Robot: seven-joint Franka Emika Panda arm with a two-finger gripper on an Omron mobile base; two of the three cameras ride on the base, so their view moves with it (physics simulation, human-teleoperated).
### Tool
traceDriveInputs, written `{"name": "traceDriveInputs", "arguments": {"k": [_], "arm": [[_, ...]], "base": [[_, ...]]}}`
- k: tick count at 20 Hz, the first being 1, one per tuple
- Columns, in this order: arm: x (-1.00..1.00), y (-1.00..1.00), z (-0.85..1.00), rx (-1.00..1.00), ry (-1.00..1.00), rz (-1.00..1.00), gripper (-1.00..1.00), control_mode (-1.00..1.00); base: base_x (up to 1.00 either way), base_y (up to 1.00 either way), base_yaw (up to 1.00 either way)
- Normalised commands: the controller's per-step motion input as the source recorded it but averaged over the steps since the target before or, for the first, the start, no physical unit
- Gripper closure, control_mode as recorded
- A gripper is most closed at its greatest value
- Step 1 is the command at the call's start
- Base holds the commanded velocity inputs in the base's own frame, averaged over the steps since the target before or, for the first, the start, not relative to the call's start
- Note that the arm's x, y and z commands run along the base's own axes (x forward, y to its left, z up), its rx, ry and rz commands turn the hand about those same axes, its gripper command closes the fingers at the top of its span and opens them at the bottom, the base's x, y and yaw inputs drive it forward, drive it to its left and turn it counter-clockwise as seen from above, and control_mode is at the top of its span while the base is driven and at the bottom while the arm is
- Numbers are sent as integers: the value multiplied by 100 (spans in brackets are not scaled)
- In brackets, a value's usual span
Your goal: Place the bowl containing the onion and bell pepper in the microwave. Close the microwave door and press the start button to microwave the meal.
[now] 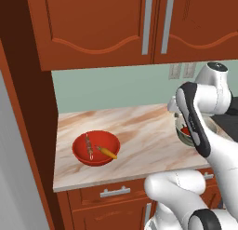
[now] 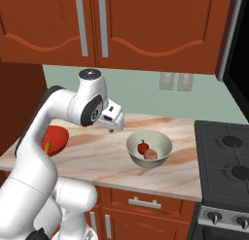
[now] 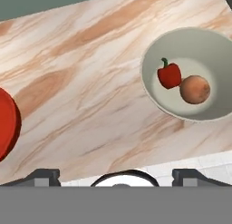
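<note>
Cream bowl [image 2: 149,147] holds pepper [image 2: 142,147] touching onion [image 2: 151,154], and left of it we hover our wide-open, empty gripper [image 2: 113,129].

Both base views look forward and down at the marble counter [image 1: 139,131] from behind the arm, left and right, sharing the red bowl [image 1: 96,147] and the bowl [image 2: 149,148], while the hand view looks down at them from nearer.
</note>
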Motion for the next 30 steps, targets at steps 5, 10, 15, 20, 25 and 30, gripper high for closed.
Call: {"name": "traceDriveInputs", "arguments": {"k": [5,10,15,20,25,30], "arm": [[-4,-57,-30,9,-4,-18,-100,-100],[0,-61,-19,12,-1,-19,-100,-100],[0,-58,-6,11,0,-17,-100,-100],[0,-77,-15,6,0,-21,-100,-100],[0,-75,-23,3,0,-22,-100,-100],[1,-52,-24,3,0,-15,-100,-100]], "base": [[0,0,0],[0,0,0],[0,0,0],[0,0,0],[0,0,0],[0,0,0]]}}
